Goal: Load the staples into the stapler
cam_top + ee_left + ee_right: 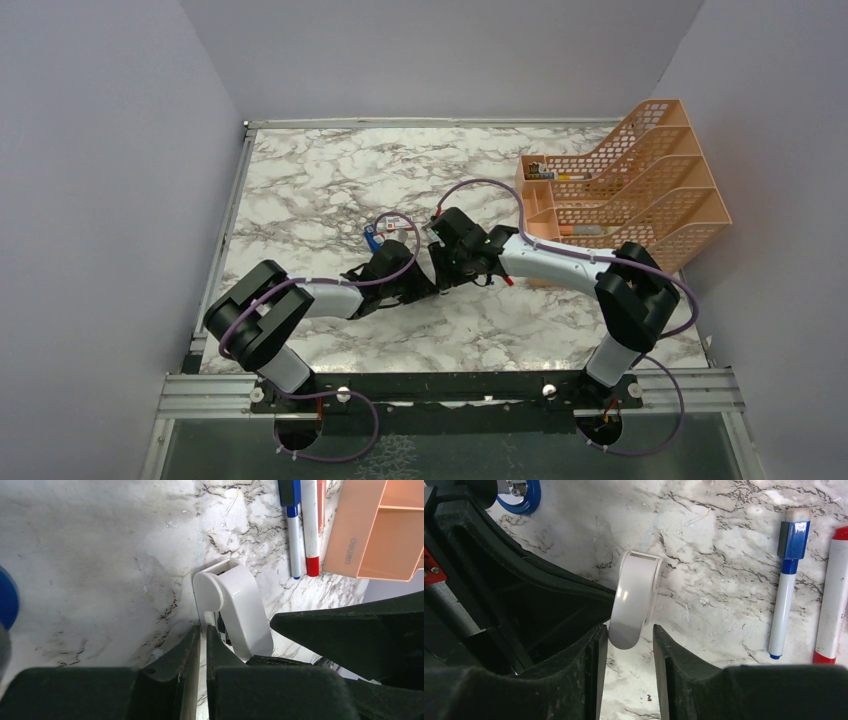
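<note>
A white oblong block (pixel 634 600) with a rounded end stands on the marble between both grippers; it also shows in the left wrist view (pixel 240 610). My left gripper (pixel 200 630) is almost shut, its tips pinching the block's thin lower edge. My right gripper (pixel 629 630) is open, a finger on each side of the block's near end. The blue stapler shows only in part: a blue curved end with silver metal (pixel 519 495) at the far left, and a blue patch (pixel 372 238) beyond my left gripper (pixel 420 285). What looks like the staples' box, white with red marks, shows beside the blue patch.
A blue-capped pen (pixel 786 580) and a red-capped pen (pixel 831 595) lie to the right of the block. An orange mesh desk organiser (pixel 630 180) stands at the back right, and its corner shows in the left wrist view (pixel 380 525). Grey walls surround the table.
</note>
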### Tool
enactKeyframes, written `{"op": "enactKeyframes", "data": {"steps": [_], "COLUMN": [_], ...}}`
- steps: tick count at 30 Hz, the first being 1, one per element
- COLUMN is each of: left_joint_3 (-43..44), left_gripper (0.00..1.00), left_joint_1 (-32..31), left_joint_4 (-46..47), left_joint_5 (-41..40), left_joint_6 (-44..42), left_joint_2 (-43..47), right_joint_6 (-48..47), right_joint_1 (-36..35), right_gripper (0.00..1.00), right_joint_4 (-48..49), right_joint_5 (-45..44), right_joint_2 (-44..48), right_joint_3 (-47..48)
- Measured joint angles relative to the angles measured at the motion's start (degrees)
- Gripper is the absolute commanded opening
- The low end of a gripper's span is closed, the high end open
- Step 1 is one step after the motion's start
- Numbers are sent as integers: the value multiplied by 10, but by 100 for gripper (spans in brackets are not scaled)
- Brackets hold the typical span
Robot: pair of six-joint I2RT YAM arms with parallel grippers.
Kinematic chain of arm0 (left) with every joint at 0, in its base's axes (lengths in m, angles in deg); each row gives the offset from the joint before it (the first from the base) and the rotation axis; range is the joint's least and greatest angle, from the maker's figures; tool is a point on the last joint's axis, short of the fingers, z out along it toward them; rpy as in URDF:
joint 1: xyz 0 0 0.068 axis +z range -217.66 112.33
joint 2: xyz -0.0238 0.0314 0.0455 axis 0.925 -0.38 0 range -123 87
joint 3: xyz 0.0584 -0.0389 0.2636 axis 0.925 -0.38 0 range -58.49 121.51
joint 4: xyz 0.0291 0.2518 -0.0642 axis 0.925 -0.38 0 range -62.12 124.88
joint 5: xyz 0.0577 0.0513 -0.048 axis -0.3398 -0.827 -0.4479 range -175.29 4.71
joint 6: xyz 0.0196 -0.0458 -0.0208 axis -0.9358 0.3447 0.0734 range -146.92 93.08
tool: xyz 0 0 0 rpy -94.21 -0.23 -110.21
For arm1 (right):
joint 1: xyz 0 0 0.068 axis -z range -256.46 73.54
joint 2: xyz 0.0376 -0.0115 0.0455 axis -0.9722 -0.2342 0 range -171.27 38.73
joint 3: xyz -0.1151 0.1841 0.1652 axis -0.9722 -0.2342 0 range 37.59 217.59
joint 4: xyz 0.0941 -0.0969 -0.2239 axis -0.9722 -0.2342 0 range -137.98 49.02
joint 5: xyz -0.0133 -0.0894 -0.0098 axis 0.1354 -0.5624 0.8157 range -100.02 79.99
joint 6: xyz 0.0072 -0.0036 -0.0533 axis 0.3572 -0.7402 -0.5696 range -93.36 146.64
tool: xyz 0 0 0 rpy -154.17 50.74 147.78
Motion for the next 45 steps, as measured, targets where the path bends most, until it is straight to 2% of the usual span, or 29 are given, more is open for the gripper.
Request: {"op": "enactKeyframes", "data": {"steps": [5, 10, 14, 25, 30, 35, 41, 45], "left_joint_3": [1, 7, 9, 11, 11, 11, 16, 18], "left_gripper": [15, 20, 21, 11, 10, 10, 10, 10], "left_joint_1": [0, 0, 0, 0, 0, 0, 0, 0], "left_joint_4": [-11, -17, -18, -3, 1, 2, -7, -10], "left_joint_5": [-9, -11, -11, -11, -11, -11, -12, -12], "left_joint_6": [-8, -12, -15, -16, -16, -16, -20, -21], "left_joint_2": [6, 6, 6, -8, -10, -12, -12, -12], "right_joint_6": [7, 9, 8, 6, 4, 0, -3, -4], "right_joint_1": [0, 0, 0, 0, 0, 0, 0, 0], "right_gripper": [50, 50, 50, 46, 46, 42, 54, 52], "right_joint_4": [0, 0, 0, -4, -5, -5, -5, -3], "right_joint_5": [-1, -1, 2, 30, 43, 47, 47, 46], "right_joint_2": [1, 7, 10, 8, 5, 4, 4, 4], "right_joint_3": [0, 0, 0, -3, -3, -5, -19, -24]}}
